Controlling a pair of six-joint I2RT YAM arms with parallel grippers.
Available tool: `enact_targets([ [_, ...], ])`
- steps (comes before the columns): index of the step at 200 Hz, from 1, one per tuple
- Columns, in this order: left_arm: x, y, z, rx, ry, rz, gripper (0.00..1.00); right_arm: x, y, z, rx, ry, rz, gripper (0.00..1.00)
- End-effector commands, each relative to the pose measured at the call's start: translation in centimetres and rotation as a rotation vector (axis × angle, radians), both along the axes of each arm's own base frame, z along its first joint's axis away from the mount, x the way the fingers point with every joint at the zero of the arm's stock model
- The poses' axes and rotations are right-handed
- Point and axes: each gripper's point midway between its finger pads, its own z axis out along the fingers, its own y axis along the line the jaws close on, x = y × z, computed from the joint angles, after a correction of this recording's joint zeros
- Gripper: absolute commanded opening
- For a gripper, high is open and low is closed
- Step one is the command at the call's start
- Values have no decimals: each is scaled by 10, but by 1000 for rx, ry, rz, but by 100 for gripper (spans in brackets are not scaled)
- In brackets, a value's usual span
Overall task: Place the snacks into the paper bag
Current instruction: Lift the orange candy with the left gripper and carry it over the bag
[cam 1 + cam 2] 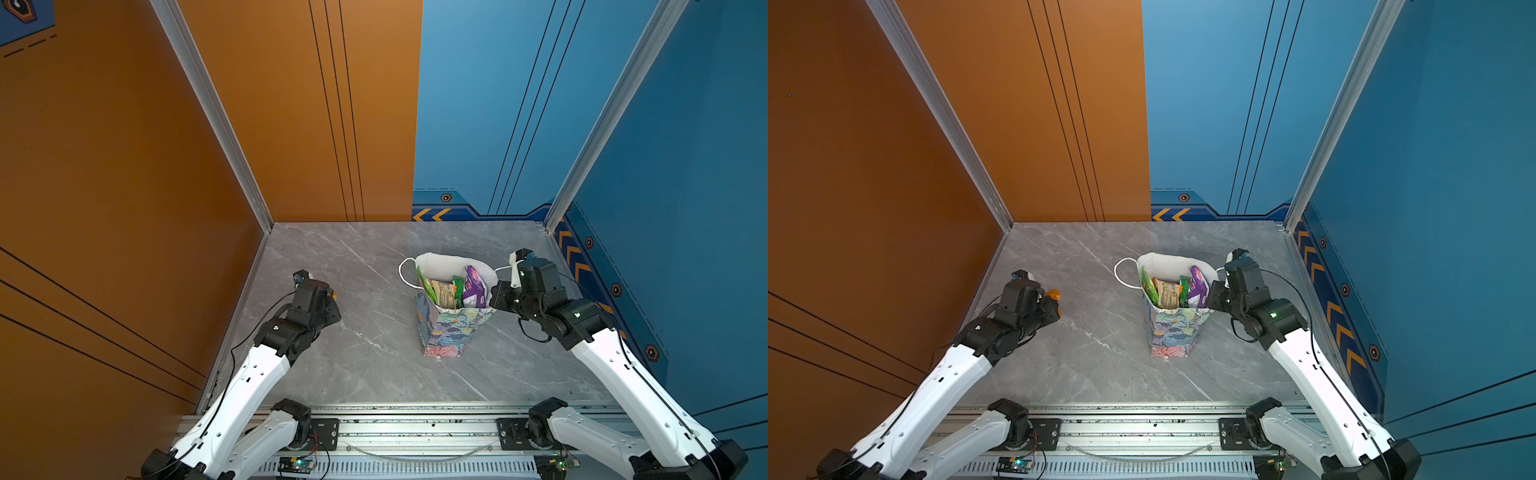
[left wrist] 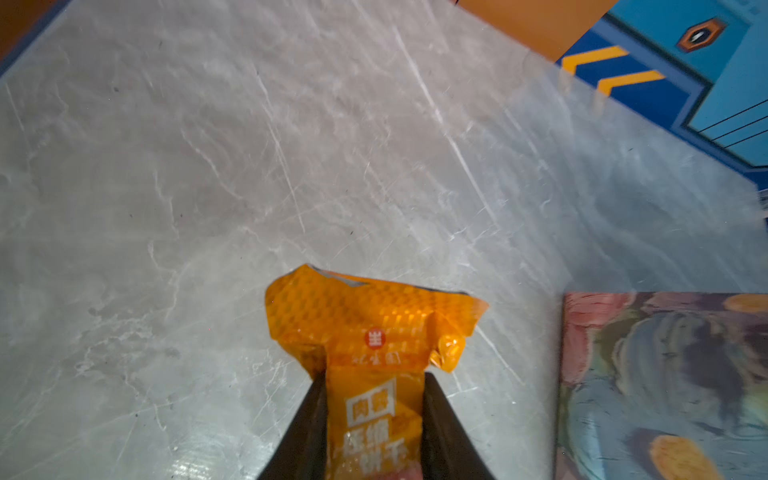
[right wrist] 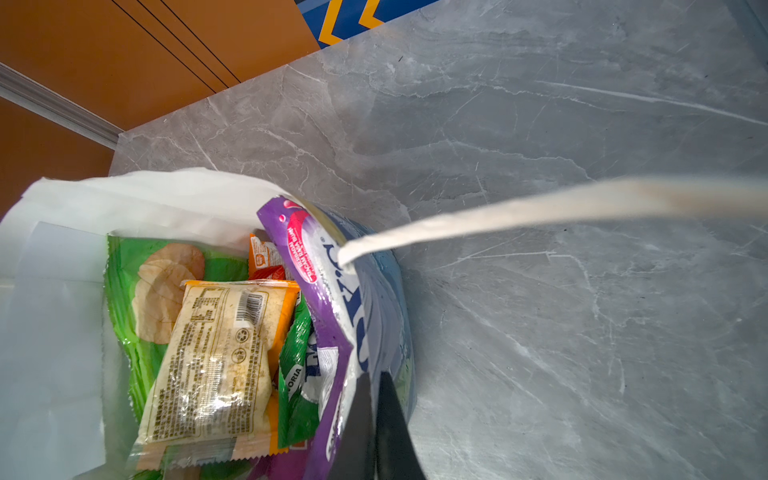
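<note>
Left gripper clamps the orange packet beside the paper bag. Right gripper, jaws closed, pinches the bag's rim by the purple packet.

The right gripper is pinching the rim of the white-lined paper bag; a crinkly purple packet is leaning just inside its fingers, and a white cord handle is stretching ahead.

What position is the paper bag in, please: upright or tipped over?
Upright: in both top views the paper bag stands on its base on the table, mouth upward, snacks inside.
</note>
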Motion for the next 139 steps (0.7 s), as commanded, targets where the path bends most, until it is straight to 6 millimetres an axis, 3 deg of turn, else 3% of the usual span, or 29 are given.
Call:
enact_targets([
  [1, -4, -3, 31, 34, -51, -12, 17, -2, 0, 4, 6, 1, 10, 0],
  [19, -2, -18, 61, 19, -116, -53, 16, -3, 0, 3, 6, 3, 10, 0],
  [23, 0, -23, 79, 6, -154, -62, 16, -3, 1, 3, 6, 4, 10, 0],
  [43, -1, -45, 119, -15, -242, -110, 16, -2, 2, 3, 12, 4, 12, 0],
  [92, -12, -130, 211, 20, -450, -330, 16, -2, 5, 6, 21, -3, 15, 0],
  [111, -15, -159, 228, 42, -477, -402, 16, -3, 5, 5, 17, 0, 16, 0],
  [139, -16, -209, 231, 54, -470, -522, 16, -4, 4, 5, 15, 0, 12, 0],
])
